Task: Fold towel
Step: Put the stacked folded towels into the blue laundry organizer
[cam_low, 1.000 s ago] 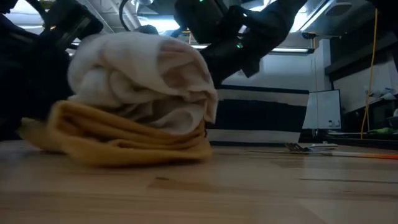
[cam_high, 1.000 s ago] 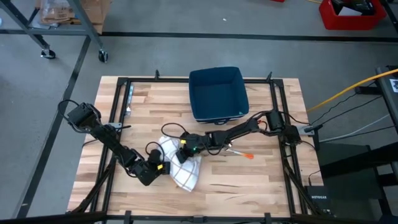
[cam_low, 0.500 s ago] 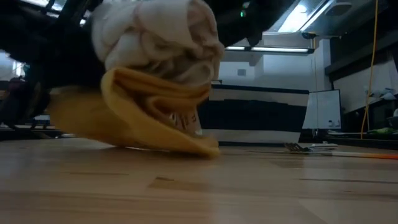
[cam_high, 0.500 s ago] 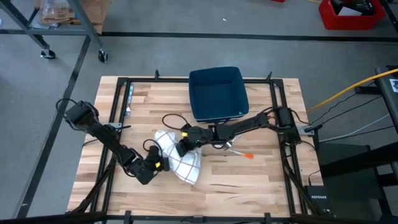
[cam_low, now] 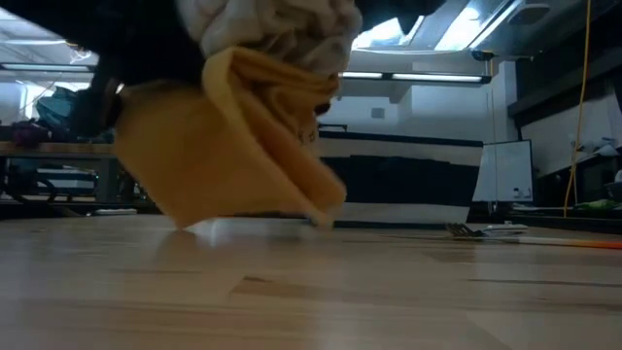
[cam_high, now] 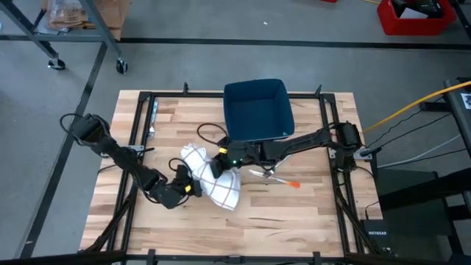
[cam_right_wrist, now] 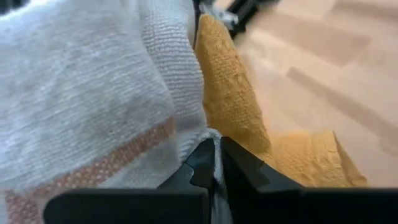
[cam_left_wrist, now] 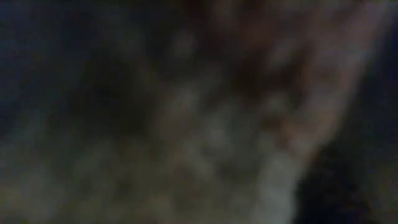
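The towel [cam_high: 219,188] is white with thin dark grid lines on one face and yellow on the other. It is bunched near the table's middle. In the low view the towel [cam_low: 243,136] hangs as a bundle, white above and yellow below, with its lowest yellow edge at about table height. My right gripper [cam_high: 220,165] is at the towel's far right side, shut on it. My left gripper [cam_high: 184,190] is at the towel's left side. The left wrist view shows only blurred cloth close up. My right gripper [cam_right_wrist: 213,163] pinches a white edge of the towel [cam_right_wrist: 214,138] between its two fingers. The cloth bunches up around the fingers [cam_right_wrist: 239,165], and the yellow part [cam_right_wrist: 236,106] hangs past them. How many layers are in the pinch cannot be told.
A dark blue bin [cam_high: 256,110] stands at the far middle of the table, just behind the right arm. A tool with an orange handle [cam_high: 288,182] and a piece of metal cutlery [cam_high: 261,174] lie right of the towel. Bare wood lies along the near edge.
Both grippers have moved toward the far edge and the right one has risen. The towel lay as a low heap on the table; now it is lifted, and its yellow part has dropped open and hangs below the white bundle.
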Controlling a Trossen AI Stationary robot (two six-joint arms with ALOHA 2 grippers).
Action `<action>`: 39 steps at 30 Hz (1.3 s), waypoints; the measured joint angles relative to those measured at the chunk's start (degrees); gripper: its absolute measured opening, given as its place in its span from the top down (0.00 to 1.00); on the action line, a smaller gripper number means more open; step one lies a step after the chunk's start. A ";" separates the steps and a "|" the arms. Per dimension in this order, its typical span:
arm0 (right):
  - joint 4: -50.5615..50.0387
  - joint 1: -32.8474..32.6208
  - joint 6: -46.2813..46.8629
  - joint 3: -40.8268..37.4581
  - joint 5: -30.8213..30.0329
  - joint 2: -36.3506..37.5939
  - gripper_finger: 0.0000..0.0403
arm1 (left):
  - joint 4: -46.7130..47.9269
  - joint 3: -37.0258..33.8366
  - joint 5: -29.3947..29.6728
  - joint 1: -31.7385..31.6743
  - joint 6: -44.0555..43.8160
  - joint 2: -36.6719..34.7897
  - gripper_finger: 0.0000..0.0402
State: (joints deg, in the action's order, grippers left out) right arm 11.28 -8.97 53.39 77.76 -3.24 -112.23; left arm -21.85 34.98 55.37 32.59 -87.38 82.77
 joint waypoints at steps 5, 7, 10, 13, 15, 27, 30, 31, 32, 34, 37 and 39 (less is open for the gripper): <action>-1.87 0.04 -2.74 0.12 -3.91 3.69 0.93 | -1.26 0.28 0.82 -1.44 4.30 -2.84 0.99; -2.55 0.27 -2.89 0.15 -4.65 4.57 0.93 | -2.71 0.28 0.79 -2.22 7.52 -4.01 0.99; -2.62 0.50 -2.92 0.26 -5.23 5.14 0.93 | -4.74 0.28 0.38 -3.74 12.42 -5.78 0.99; -2.60 0.50 -2.94 0.28 -5.83 5.23 0.93 | -5.12 0.28 -0.78 -5.00 14.53 -6.66 0.98; -2.01 0.51 -3.07 0.17 -6.43 5.24 0.93 | -4.73 0.28 -1.57 -5.92 15.45 -7.00 0.98; -6.87 0.74 -8.57 0.10 -12.17 13.64 0.93 | -5.70 6.93 -7.34 -12.30 28.89 -7.18 0.98; -8.16 1.25 -10.01 0.13 -12.70 16.08 0.93 | -5.59 9.10 -9.94 -14.51 32.67 -7.18 0.99; -8.42 1.41 -10.91 0.12 -12.79 16.76 0.93 | -5.50 9.62 -10.85 -15.31 33.83 -7.18 0.99; -8.50 1.49 -11.70 0.11 -12.99 17.39 0.93 | -5.55 10.04 -11.75 -16.22 34.98 -7.18 0.99; -8.89 2.29 -12.93 0.09 -13.50 18.62 0.93 | -5.55 10.90 -13.96 -18.01 36.87 -7.20 0.98; -10.33 3.90 -13.42 0.09 -13.35 20.40 0.93 | -5.38 12.43 -17.54 -21.04 38.43 -7.20 0.98; -11.50 5.12 -13.42 0.11 -13.28 21.30 0.93 | -5.06 13.49 -19.70 -23.15 38.62 -7.08 0.99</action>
State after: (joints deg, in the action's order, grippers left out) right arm -0.23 -3.85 39.97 77.87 -16.51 -90.93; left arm -26.91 48.47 35.67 9.43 -48.76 75.68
